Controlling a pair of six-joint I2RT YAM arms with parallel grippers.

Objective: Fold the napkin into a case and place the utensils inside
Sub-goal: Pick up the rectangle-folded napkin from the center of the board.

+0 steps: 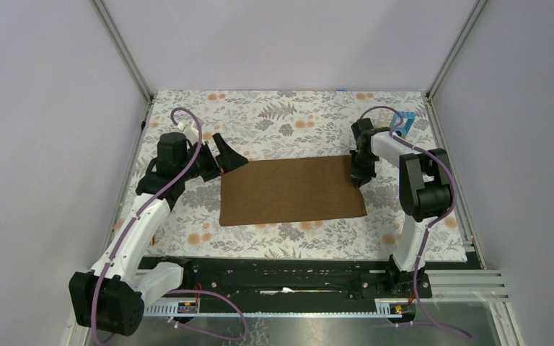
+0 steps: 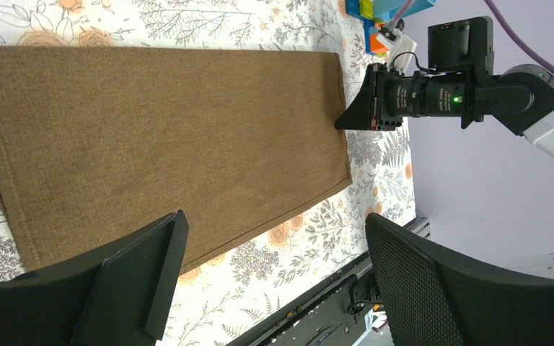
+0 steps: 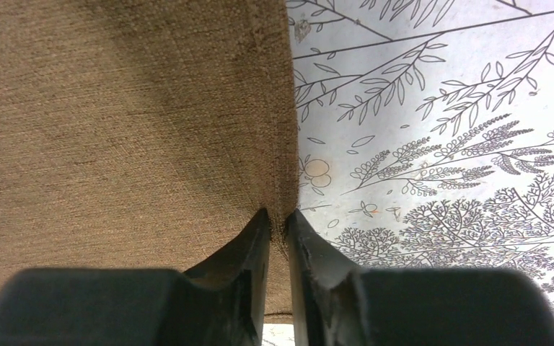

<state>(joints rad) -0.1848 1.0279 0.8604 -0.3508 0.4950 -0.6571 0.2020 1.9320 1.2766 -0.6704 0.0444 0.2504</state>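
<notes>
top view: the napkin (image 1: 288, 191) lies flat and folded in half on the floral covering (image 1: 296, 115) of the table, about midway between the two arms, long side running left to right. the right claw (image 1: 361, 176) is down at the napkin's right edge about midway along it; the left claw (image 1: 223, 155) hangs just off the far left corner, apart from the cloth. toy blocks (image 1: 407, 121) sit in the far right corner, well clear of the work. the utensils are not visible in any view. left wrist view: the left claw is released, fingers spread wide above the cloth and holding nothing. judged as standing by so it can take the opposite edge without disturbing the lay. across the napkin the right claw's tip meets the far hem. right wrist view: the right claw is clenched on the napkin, the hem drawn up into a small ridge between the two fingers, with the covering bare just beside it. judgement: an edge pinch of this kind suits lifting that side over for a second fold, so the case is already begun. risk noted: the bite is shallow and the fabric could slip out on the lift.
</notes>
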